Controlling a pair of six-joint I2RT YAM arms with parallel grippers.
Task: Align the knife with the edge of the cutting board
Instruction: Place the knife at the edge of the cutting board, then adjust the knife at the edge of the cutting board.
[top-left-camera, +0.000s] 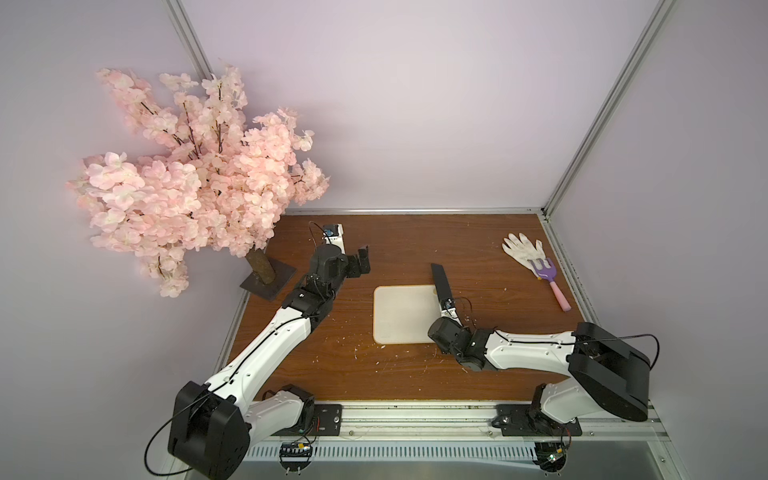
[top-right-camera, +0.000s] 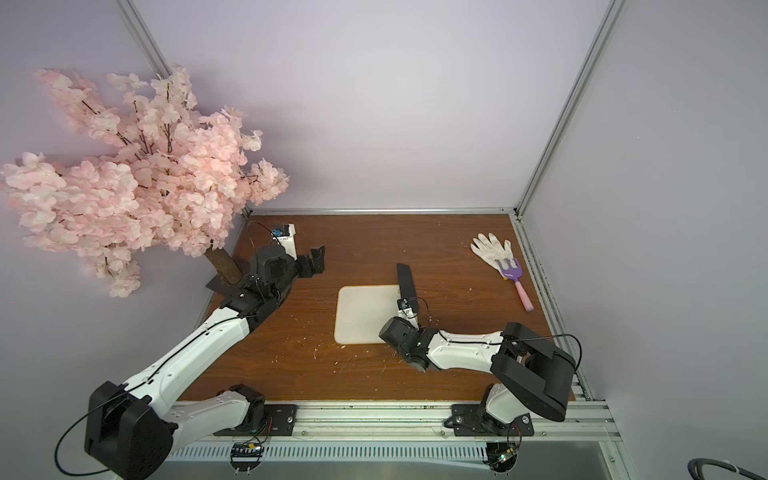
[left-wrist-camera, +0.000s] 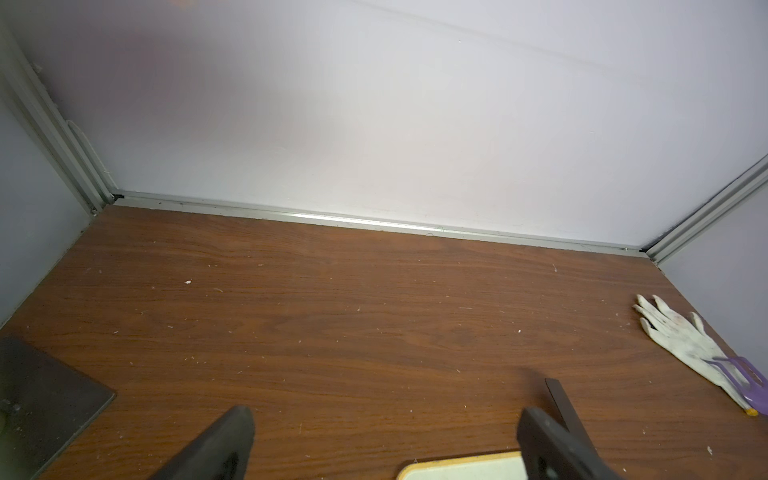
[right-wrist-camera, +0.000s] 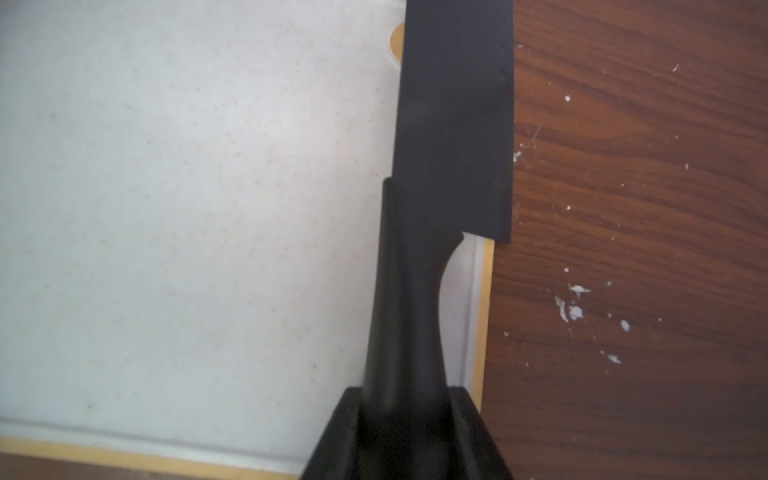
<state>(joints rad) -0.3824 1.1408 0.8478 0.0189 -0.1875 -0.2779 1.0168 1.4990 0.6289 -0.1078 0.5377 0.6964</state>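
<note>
"Clamping the knife (right-wrist-camera: 453, 124) by its handle, why there?" Mia asks.

"The right gripper (right-wrist-camera: 405, 415) is closed on the handle end, so I'd say the whole blade can be swung as one piece, in plain sight of the wrist camera. The knife runs along the right rim of the board (right-wrist-camera: 187, 187): handle just inside, blade over the rim and out past the far corner with the hole."

"Lined up, then?"

"Nearly parallel, I'd judge. Whether it rests on the board or hangs just above, I can't tell."

"Anything in the way?"

"No. The left gripper (top-left-camera: 362, 261) hangs spread and empty near the tree (top-left-camera: 199, 174). The fork (top-left-camera: 548, 276) lies across the glove (top-left-camera: 521, 251), well apart from the board."
</note>
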